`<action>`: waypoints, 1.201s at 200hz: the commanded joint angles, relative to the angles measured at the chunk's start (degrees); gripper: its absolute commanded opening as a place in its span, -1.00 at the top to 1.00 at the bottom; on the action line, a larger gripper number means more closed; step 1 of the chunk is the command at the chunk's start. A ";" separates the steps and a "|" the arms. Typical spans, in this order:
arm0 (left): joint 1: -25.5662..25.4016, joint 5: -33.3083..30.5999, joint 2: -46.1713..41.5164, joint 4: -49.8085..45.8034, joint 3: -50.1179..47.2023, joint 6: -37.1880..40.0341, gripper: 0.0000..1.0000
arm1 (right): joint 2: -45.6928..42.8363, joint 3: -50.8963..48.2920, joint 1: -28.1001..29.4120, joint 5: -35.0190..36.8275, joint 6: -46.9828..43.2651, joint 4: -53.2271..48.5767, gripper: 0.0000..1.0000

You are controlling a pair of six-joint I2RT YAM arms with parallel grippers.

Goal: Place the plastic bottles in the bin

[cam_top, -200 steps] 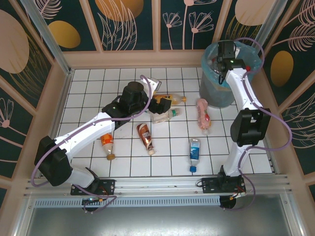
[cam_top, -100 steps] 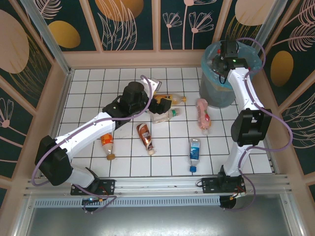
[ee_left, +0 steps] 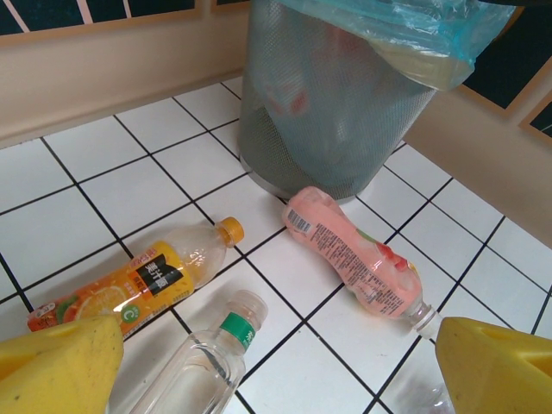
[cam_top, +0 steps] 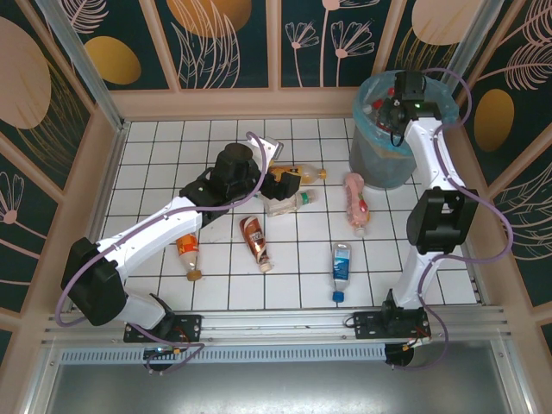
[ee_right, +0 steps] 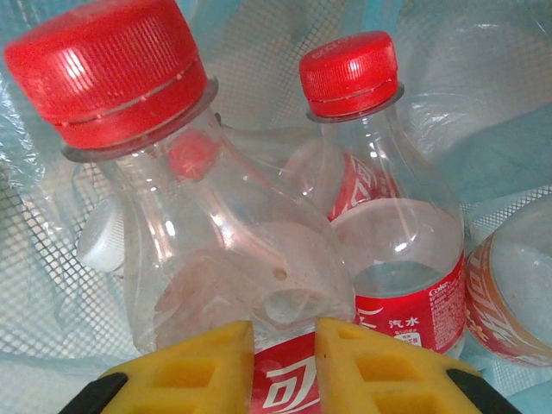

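Count from overhead: six bottles lie loose on the white-tiled worktop (cam_top: 155,155). Furthest left, an orange-label bottle (cam_top: 188,253) lies beside the left arm, and a brown-label bottle (cam_top: 254,240) lies just right of it. The left claw (cam_top: 285,179) is over the middle of the tiles, released, its yellow fingers (ee_left: 56,366) spread wide. Beneath it lies a clear bottle (cam_top: 291,203) with a green neck ring. Just beyond that is a juice bottle (cam_top: 307,172) with an orange cap. A blue-label bottle (cam_top: 341,267) lies nearer the arm bases. The crushed pink bottle (cam_top: 354,200) lies with one end at the foot of the bin (cam_top: 377,164); contact cannot be confirmed. The bin stands in the far right corner, lined with a light-blue bag. The right claw (cam_top: 390,110) is over its mouth, clenched on a red-capped bottle (ee_right: 198,233) at the label. A second red-capped bottle (ee_right: 388,216) rests inside the bag just beside it.
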 commanded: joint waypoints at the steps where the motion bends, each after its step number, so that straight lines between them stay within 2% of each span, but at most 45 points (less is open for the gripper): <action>1: 0.16 -0.69 0.25 0.89 -0.07 0.25 -0.87 | 2.37 2.25 0.07 0.01 -1.25 -3.92 0.47; 19: 0.18 -0.72 0.15 0.84 0.01 0.34 -0.86 | 1.24 4.57 1.33 1.06 -1.33 -4.56 0.37; 36: 0.20 -1.23 -0.31 0.79 0.01 0.56 -0.87 | -0.81 6.72 3.04 3.83 -1.51 -4.71 0.12; 77: 0.21 -3.31 -1.95 0.66 -0.12 1.57 -0.88 | -7.82 5.56 6.19 13.62 -1.42 -1.29 -0.29; 116: 0.19 -5.39 -4.07 0.70 -0.25 2.26 -0.88 | -17.38 -0.74 11.36 22.53 -1.91 2.72 -0.32; 142: 0.17 -6.01 -6.09 1.77 -1.01 2.37 -0.88 | -27.68 -11.58 17.64 24.95 -0.14 6.90 -0.31; 167: 0.17 -5.68 -7.78 3.21 -2.31 3.22 -0.89 | -39.58 -27.43 25.74 20.18 1.57 13.98 -0.23; 184: 0.24 -5.86 -8.25 3.26 -2.58 3.92 -0.89 | -45.52 -37.63 28.80 15.58 7.66 16.79 -0.19; 222: 0.25 -3.76 -8.16 3.17 -2.54 3.53 -0.89 | -48.73 -50.39 34.09 15.29 19.88 7.38 -0.19; 240: 0.18 -1.70 -7.46 3.63 -2.62 2.10 -0.89 | -51.17 -58.06 34.96 11.39 24.38 7.83 -0.19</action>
